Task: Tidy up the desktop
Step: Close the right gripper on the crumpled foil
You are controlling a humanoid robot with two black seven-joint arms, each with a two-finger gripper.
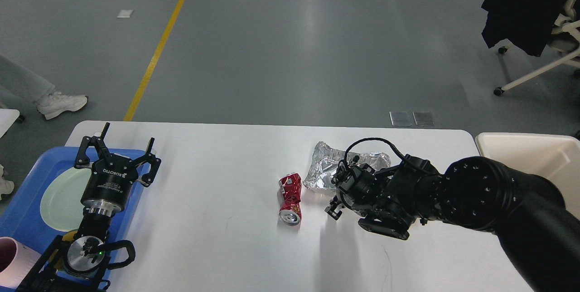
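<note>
Your right tool (334, 208), grip state unreadable, hovers just right of the crushed red can (290, 198); left tool (117, 155) gapes idle. Next: close in on the foil.

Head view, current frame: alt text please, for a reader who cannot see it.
The right end effector hangs low over the white desktop beside a crushed red can and crumpled foil. The left end effector, fingers spread, sits over a blue tray holding a plate.

Red can (290, 197), silver foil (327, 168)
</note>
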